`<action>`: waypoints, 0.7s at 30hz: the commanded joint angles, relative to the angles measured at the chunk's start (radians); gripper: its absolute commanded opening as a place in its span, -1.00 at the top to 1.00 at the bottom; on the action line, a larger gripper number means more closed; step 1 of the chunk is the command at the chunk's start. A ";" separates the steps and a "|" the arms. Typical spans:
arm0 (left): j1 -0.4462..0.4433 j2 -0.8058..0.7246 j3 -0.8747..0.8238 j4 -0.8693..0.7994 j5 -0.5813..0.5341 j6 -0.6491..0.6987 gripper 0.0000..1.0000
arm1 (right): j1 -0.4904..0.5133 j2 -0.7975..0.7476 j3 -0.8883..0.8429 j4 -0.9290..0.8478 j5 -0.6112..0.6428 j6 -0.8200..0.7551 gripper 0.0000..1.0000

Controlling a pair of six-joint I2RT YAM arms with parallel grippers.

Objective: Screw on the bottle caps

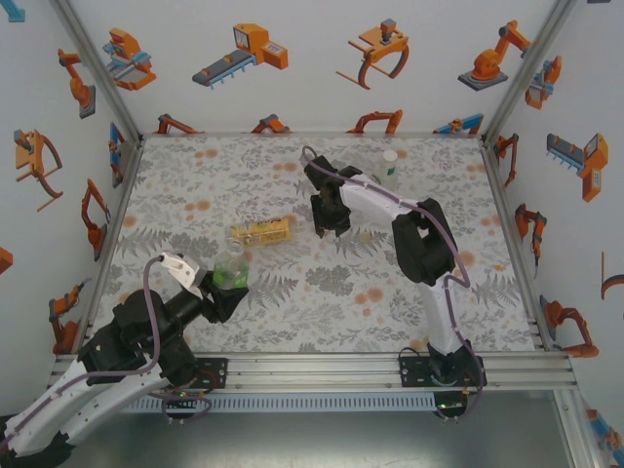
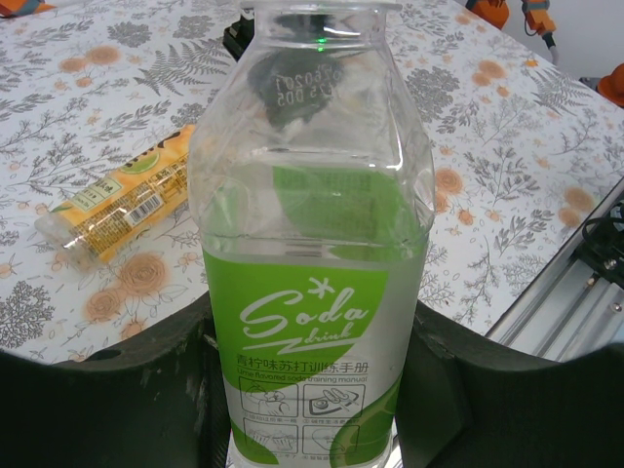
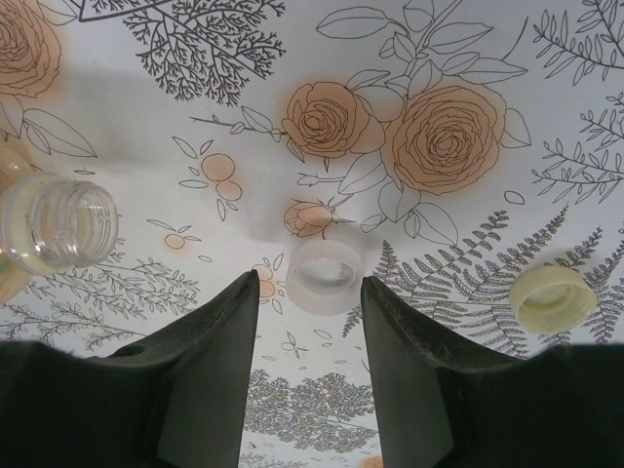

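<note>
Grip check, near left of the table (image 1: pixel 439 322): your left gripper (image 1: pixel 226 291) was clamped on the green-labelled bottle (image 2: pixel 312 322), one dark finger on each side of the lower label. The bottle's neck pointed away from the wrist and its mouth stood open. Its base was clear of the table.

Mid-table: the yellow-amber bottle (image 1: pixel 261 231) lay on its side between your two grippers, apart from the held bottle. Its threaded mouth was open and sat left of the right arm's fingers in the right wrist view.

Your right gripper (image 1: pixel 330 224) hung over the middle of the table, pointing down, jaws apart with nothing between the pads.

- The whitish cap (image 3: pixel 325 276) lay flat on the table just past the fingertips, in line with the gap, hollow side toward the camera. It looked clear of both fingers.
- The yellowish cap (image 3: pixel 554 296) lay further right, near the right finger but apart from it.

Far side: the tall clear bottle (image 1: pixel 390 166) stood upright beyond your right gripper, well apart from both caps.
</note>
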 commanded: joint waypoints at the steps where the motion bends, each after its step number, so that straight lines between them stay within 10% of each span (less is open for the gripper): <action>1: 0.006 -0.003 -0.001 0.027 -0.008 -0.014 1.00 | 0.009 -0.004 -0.004 -0.028 0.014 0.001 0.09; 21: 0.006 0.002 -0.003 0.027 -0.011 -0.016 1.00 | 0.009 0.023 -0.053 0.009 -0.018 0.015 0.09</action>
